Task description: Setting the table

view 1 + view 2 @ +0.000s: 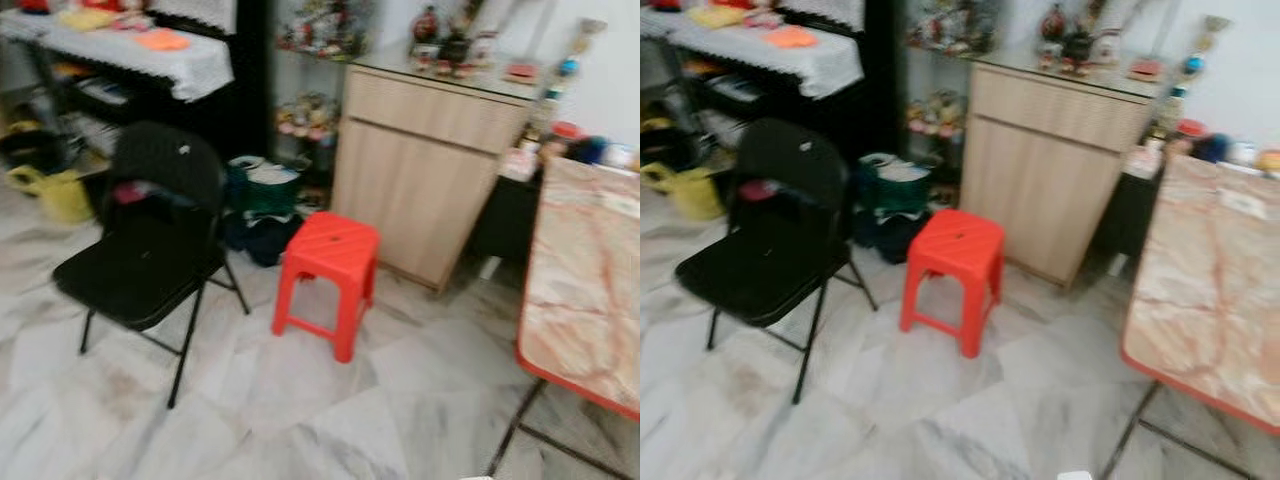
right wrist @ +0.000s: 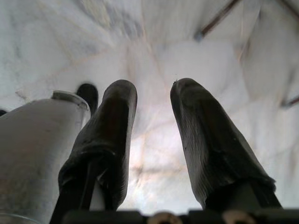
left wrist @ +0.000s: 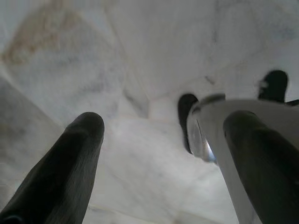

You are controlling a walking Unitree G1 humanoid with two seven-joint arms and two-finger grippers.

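- Down low, the left gripper (image 3: 159,140) hangs over the marble floor (image 1: 300,420), fingers spread wide, holding nothing.
- The right gripper (image 2: 154,121) hangs likewise, its fingers parted and empty.
- The table (image 1: 590,290), marble-patterned with a red rim, stands right of the red stool (image 1: 328,275).
- A black folding chair (image 1: 150,240) is left of the stool.
- A wooden cabinet (image 1: 425,165) stands just behind the stool.

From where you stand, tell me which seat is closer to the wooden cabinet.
The red plastic stool: it stands just in front of the wooden cabinet. The black folding chair sits farther to the robot's left, near the yellow watering can.
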